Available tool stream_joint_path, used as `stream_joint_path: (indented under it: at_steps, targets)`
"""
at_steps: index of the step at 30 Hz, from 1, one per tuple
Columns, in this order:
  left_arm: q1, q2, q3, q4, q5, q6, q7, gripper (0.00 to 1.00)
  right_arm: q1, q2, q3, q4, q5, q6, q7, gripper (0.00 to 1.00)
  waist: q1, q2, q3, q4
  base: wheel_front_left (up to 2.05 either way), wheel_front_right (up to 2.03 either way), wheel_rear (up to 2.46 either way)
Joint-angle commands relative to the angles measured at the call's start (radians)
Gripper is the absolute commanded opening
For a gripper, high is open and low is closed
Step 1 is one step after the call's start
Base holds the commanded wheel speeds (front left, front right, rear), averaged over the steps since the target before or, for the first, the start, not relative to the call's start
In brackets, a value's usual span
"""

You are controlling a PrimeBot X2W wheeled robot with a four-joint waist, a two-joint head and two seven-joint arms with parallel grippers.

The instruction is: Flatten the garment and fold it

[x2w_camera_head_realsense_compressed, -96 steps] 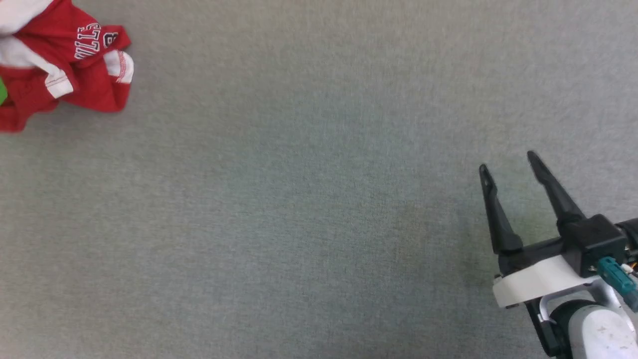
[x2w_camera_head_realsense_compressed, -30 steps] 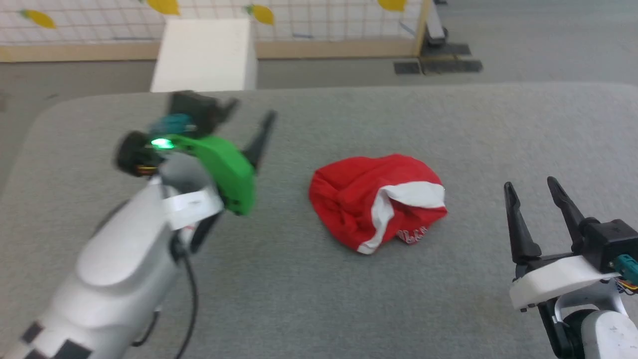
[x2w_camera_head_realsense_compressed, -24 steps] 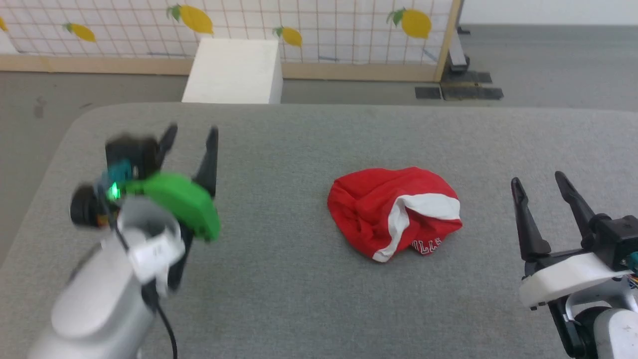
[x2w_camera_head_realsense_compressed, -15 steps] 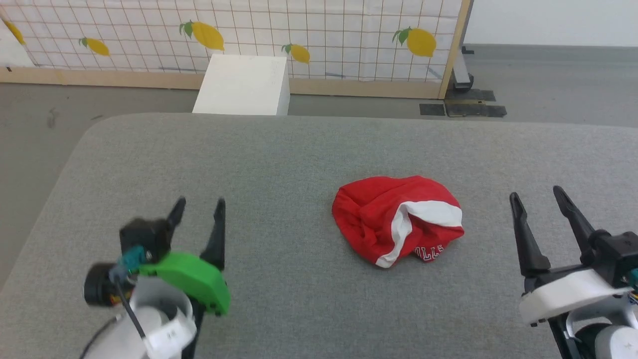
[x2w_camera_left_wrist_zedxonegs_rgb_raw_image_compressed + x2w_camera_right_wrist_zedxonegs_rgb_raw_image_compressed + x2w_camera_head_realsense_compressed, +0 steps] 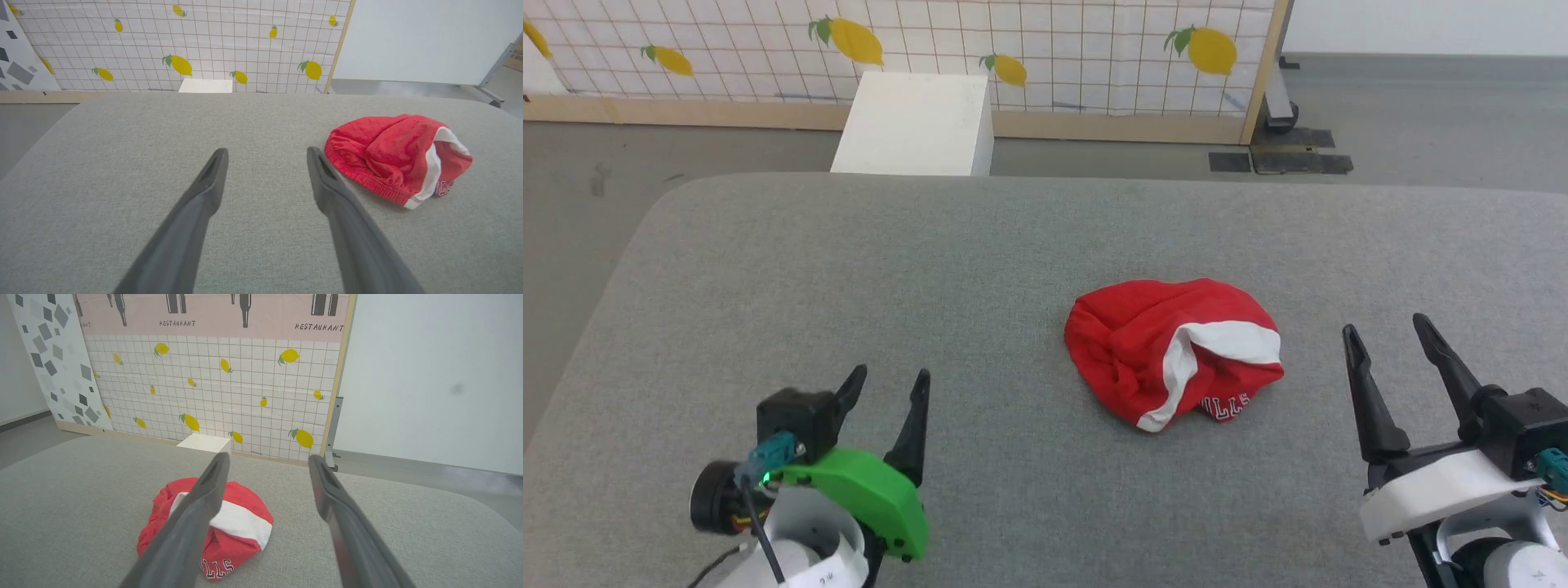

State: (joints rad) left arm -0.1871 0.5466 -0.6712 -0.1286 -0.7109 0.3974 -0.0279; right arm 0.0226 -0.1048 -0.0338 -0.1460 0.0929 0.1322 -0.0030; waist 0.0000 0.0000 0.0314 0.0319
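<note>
The red shorts [image 5: 1168, 351] lie crumpled in a rounded heap on the grey padded table [image 5: 980, 269], a white stripe folded across the top and part of the white lettering showing at the near edge. In the left wrist view the heap [image 5: 392, 157] sits to the right of my fingers; in the right wrist view the shorts [image 5: 241, 516] lie partly behind my left finger. My left gripper [image 5: 889, 385] is open at the lower left, well apart from the cloth. My right gripper [image 5: 1384, 331] is open at the lower right, also apart, nothing in it.
A white box [image 5: 915, 122] stands on the floor beyond the table's far edge, in front of a lemon-patterned tiled panel [image 5: 1013, 41] with a wooden frame. The table's rounded left corner [image 5: 645, 220] drops to grey floor. Bare grey surface surrounds the heap.
The head camera has swung up to show the whole table. The shorts lie dropped in a heap at mid-table. My left arm has drawn back from above the table to the lower left, open.
</note>
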Motion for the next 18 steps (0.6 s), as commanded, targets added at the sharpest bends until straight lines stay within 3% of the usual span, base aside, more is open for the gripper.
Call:
stream_joint_path:
  at_steps: [1, 4, 10, 18]
  targets:
    - [-0.018, 0.01, 0.004, -0.021, -0.003, 0.003, 0.017, 1.0, 0.0, 0.0, 0.0, -0.004, -0.005, -0.002, 0.002, 1.0, 0.0, 0.0, 0.011, -0.005, 0.0, 0.0, 0.0]
    - [-0.057, 0.017, -0.009, -0.064, -0.021, -0.008, 0.093, 1.0, -0.002, -0.004, -0.001, -0.008, -0.008, -0.002, 0.002, 1.0, 0.0, 0.0, 0.03, -0.014, 0.0, 0.0, 0.0]
    - [-0.186, 0.009, -0.1, -0.137, -0.087, -0.058, 0.379, 1.0, -0.016, -0.009, 0.007, -0.021, -0.016, -0.002, 0.001, 1.0, 0.0, 0.0, 0.093, -0.045, 0.0, 0.0, 0.0]
    - [-0.358, -0.031, -0.199, -0.118, -0.148, -0.076, 0.705, 1.0, -0.035, -0.007, 0.015, -0.034, -0.031, -0.002, -0.016, 1.0, 0.0, 0.0, 0.187, -0.101, 0.0, 0.0, 0.0]
